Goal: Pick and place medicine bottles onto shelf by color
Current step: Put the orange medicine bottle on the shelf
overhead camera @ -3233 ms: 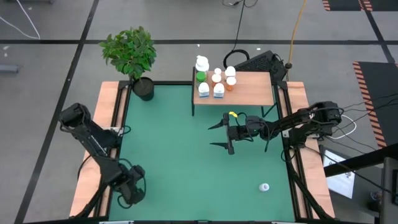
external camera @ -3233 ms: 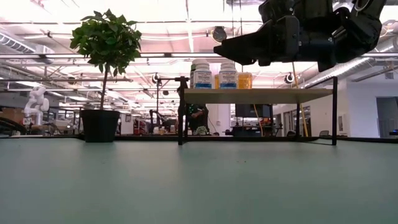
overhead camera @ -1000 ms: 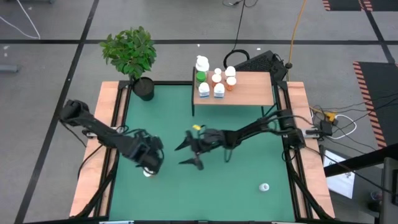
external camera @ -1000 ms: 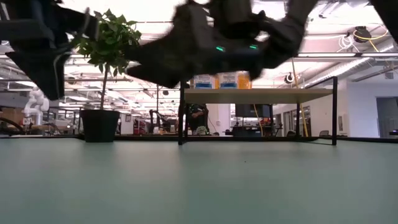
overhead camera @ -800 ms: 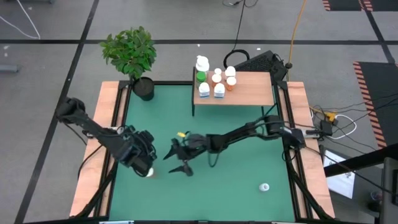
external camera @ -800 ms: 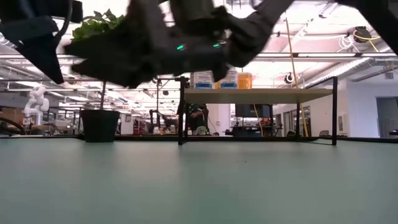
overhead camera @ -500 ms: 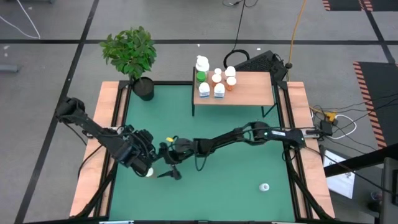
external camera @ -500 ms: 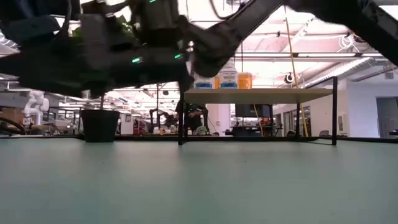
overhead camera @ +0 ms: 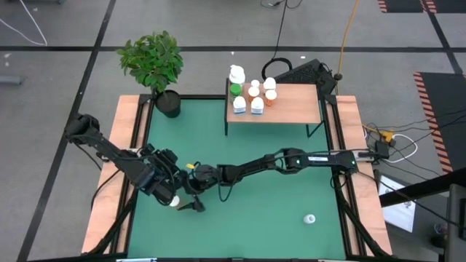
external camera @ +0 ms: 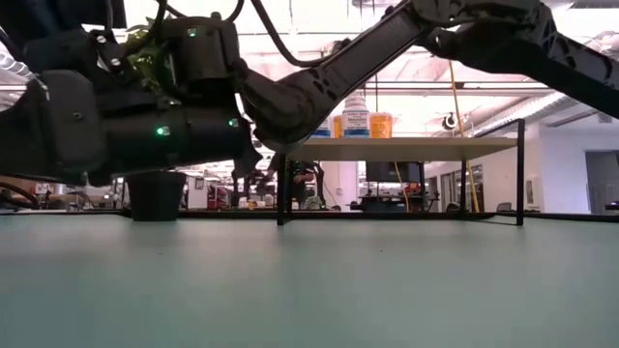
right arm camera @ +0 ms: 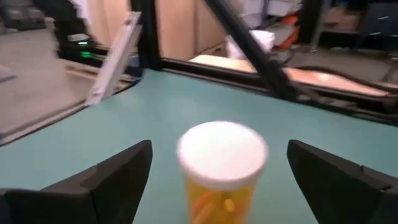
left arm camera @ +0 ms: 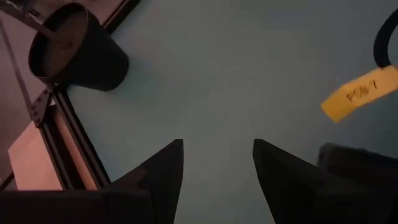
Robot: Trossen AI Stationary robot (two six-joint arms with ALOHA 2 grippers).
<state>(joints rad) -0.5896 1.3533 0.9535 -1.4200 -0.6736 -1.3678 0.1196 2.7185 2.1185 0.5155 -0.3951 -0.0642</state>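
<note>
Two bottles off the shelf (overhead camera: 291,105) in the high view: one orange bottle (overhead camera: 173,201) at the mat's left side, one stray white-capped bottle (overhead camera: 310,218) near the right front corner. Several more already grouped at the shelf's left end, sorted by body colour, which probably explains the bare right half. Stretched right across the mat toward that orange bottle, the right gripper (overhead camera: 191,197), just beside the left gripper (overhead camera: 164,191); probably a far reach because the bottle sits well away from the shelf.

From the low view: only dark arm bodies crowding the left, the shelf (external camera: 401,147) behind with its shelved bottles (external camera: 355,118) upright on top.

From the left wrist view: left gripper (left arm camera: 217,165) spread, nothing between its fingers (left arm camera: 163,174), only bare mat and the plant pot (left arm camera: 78,46) beyond. Recently raised.

From the right wrist view: right gripper (right arm camera: 227,177) spread wide, fingers (right arm camera: 118,177) either side of the orange bottle (right arm camera: 221,165), which stands upright on the mat with its white cap up. No contact yet; well lined up for a squeeze round the body, so likely at the approach-to-grasp step.
</note>
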